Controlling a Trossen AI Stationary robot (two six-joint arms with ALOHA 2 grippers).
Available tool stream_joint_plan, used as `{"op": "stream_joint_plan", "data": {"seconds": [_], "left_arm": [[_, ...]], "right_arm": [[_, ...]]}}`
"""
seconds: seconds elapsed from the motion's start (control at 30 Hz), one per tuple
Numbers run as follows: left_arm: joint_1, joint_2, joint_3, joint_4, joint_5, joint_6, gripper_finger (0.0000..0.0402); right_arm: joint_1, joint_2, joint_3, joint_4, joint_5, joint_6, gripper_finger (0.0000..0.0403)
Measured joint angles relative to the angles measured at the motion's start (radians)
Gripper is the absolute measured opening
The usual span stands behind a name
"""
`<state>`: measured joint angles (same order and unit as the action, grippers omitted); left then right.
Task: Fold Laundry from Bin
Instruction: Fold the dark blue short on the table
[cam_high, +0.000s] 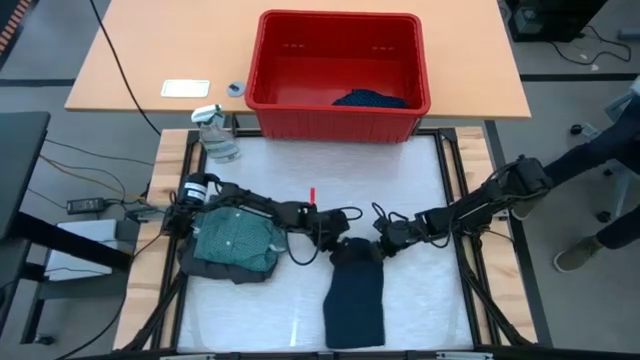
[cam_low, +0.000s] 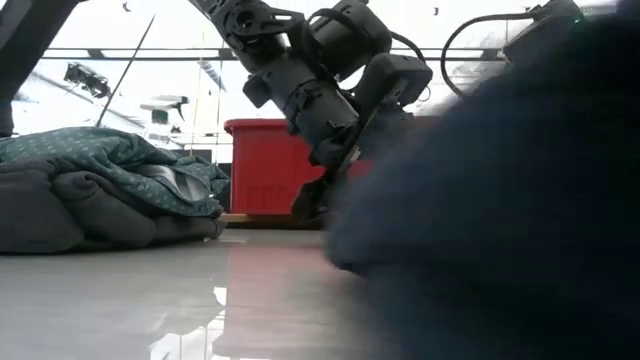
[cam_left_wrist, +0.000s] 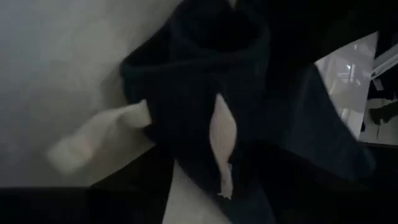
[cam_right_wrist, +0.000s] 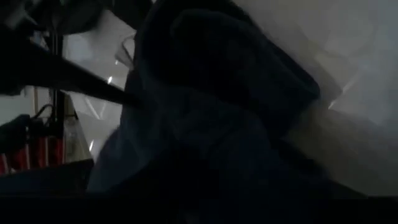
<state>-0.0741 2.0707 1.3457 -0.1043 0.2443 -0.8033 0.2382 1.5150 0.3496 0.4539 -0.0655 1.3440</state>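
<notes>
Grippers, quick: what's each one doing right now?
Left gripper: at the navy garment's top edge, grip cannot be told.
Right gripper: same edge, cannot be told.

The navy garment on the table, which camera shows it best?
The high view: the navy garment lies whole there, a long strip with the left gripper and right gripper at its far end. The low view shows a dark blur; the left wrist view shows the waistband opening and pale drawstrings, the right wrist view only bunched folds.

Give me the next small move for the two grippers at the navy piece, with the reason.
Probably close on the far edge and draw it toward the near edge: the left gripper and right gripper flank the top end of the navy garment, which lies folded lengthwise in a long strip.
</notes>
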Motion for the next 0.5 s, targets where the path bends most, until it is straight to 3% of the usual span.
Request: {"op": "stream_joint_plan", "data": {"seconds": [0.3,0.5], "left_arm": [[0.009,0.069,0.001,0.114,0.024,0.033,0.0162],[0.019,0.062,0.000,0.106,0.068,0.089,0.0074]], "right_arm": [[-0.006,0.025,0.002,0.012,0.007,-0.007,0.0125],[-0.025,-0.039,-0.006,-0.013,0.024,-0.098,0.0031]]}}
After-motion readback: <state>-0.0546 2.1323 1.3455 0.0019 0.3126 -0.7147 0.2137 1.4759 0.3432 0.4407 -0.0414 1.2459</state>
